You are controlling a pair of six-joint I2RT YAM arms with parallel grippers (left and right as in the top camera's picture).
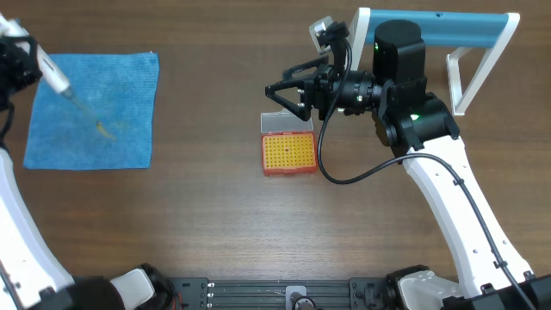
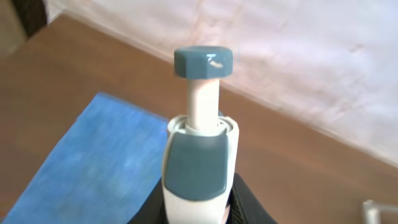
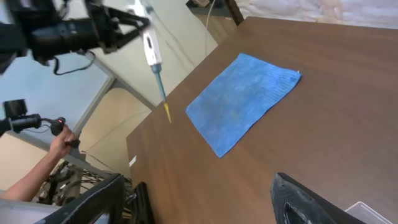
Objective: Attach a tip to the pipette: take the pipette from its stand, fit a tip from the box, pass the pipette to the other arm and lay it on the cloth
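**Top view — left arm holding, right arm free**

Nearest the arm bases, the orange rectangular tip box (image 1: 288, 153) sits near the wooden table's (image 1: 215, 224) centre. At its twelve o'clock the right gripper (image 1: 288, 90) hangs with fingers spread wide, holding nothing. Toward ten o'clock lies the flat blue cloth (image 1: 129, 86) — there the left gripper (image 1: 17, 56) is clamped round the white-and-grey pipette (image 1: 52, 73), raised and slanted, its yellow tip (image 1: 103, 129) showing over the cloth. Farthest, at one o'clock, rises the blue-and-white stand (image 1: 448, 34).

Top camera straight down, 2 wrist cameras oblique and close — all share cloth (image 1: 125, 95)
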